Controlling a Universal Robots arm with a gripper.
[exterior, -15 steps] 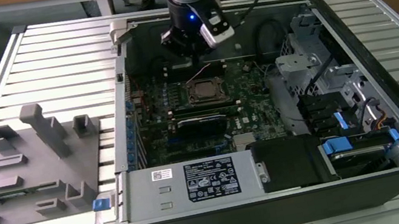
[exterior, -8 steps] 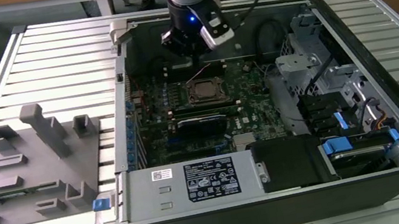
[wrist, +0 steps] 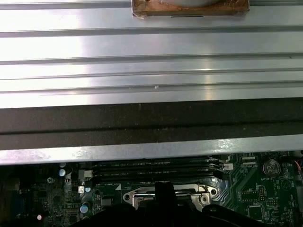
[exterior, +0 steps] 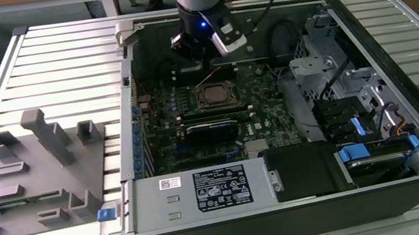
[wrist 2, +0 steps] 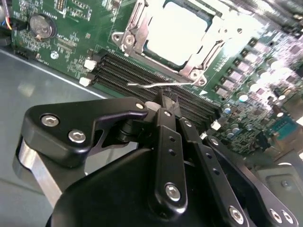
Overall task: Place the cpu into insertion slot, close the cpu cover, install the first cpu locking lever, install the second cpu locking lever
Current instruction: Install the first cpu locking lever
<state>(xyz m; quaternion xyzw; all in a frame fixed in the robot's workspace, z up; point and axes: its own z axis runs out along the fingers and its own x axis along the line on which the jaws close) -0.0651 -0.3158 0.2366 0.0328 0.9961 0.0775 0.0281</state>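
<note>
– Position of the cpu (wrist 2: 177, 30) is asked for.
– It is seen seated in the socket on the green motherboard (wrist 2: 71, 45), inside the open computer case (exterior: 297, 221). Its pale metal top is washed out by glare in the second wrist view.
– And the cpu cover (wrist 2: 136, 22)?
– It is laid flat around the chip, so that the metal top is framed by its window.
– What is found just beside the socket?
– A thin wire locking lever (wrist 2: 147, 85) is seen running along the socket's edge, between the cover and the black memory slots (wrist 2: 118, 71). In the exterior view it is made out as a fine line slanting above the board, just below the arm.
– How are the jaws held?
– The gripper (wrist 2: 168, 97) is poised at that lever with its jaws drawn narrow, the fingertips close together. The wire is crossed by the tips; it is not pinched between them.
– What is shown farther out?
– A coin battery (wrist 2: 39, 26) is mounted on the board, well apart from the socket. In the exterior view a power supply (exterior: 201, 193) is fitted along the case's near side. A grey parts fixture (exterior: 30, 175) is set on the slatted metal table (exterior: 52, 55), to the exterior view's left of the case.
</note>
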